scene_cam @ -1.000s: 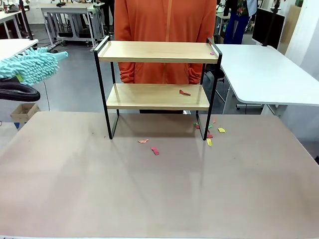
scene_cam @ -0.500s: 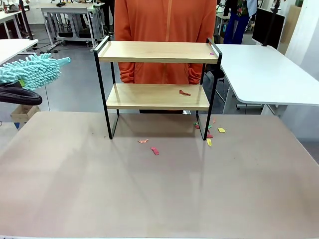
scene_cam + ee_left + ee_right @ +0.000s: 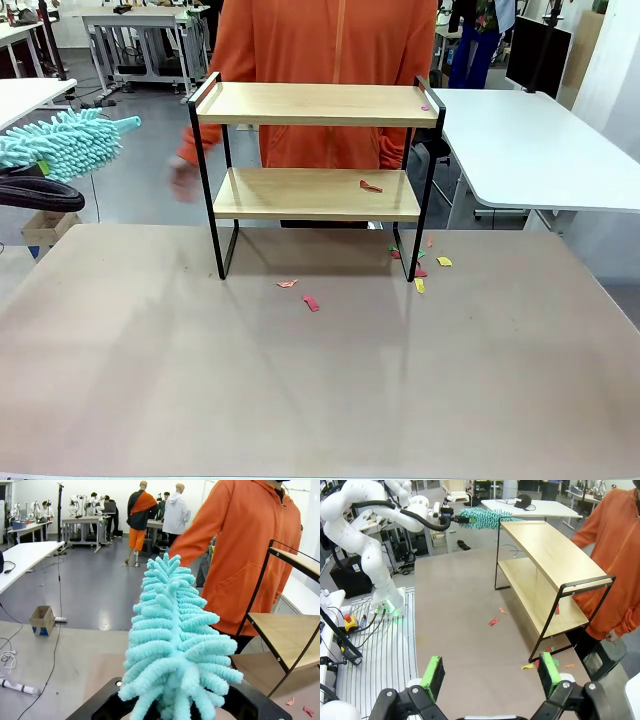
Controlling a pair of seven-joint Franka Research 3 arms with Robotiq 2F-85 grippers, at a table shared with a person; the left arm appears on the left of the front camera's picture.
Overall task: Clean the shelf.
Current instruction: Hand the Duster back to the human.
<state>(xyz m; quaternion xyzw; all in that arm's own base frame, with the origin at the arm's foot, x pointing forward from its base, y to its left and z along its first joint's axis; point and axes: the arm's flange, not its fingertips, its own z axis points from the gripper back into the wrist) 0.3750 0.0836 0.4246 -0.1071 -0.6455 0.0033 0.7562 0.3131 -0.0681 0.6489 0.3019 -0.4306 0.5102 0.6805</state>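
The shelf (image 3: pixel 318 104) stands at the table's far middle, two light boards in a black frame; it also shows in the right wrist view (image 3: pixel 546 560) and at the right of the left wrist view (image 3: pixel 292 632). A red scrap (image 3: pixel 371 186) lies on the lower board and a pink one (image 3: pixel 425 107) on the top board. My left gripper (image 3: pixel 40 186) is shut on a teal fluffy duster (image 3: pixel 62 140), held in the air left of the shelf and apart from it. The duster (image 3: pixel 175 640) hides the fingers. My right gripper (image 3: pixel 491 675) hangs open above the table, nothing between its green pads (image 3: pixel 434 674).
A person in an orange top (image 3: pixel 335 45) stands behind the shelf, one blurred hand (image 3: pixel 183 184) out beside its left post. Paper scraps (image 3: pixel 311 302) lie on the brown table (image 3: pixel 320 390) in front, more (image 3: pixel 443 262) by the shelf's right foot. A white table (image 3: pixel 540 150) stands far right.
The duster sank slightly, then held still. The person's hand has swung out to the left of the shelf. The right gripper stays open.
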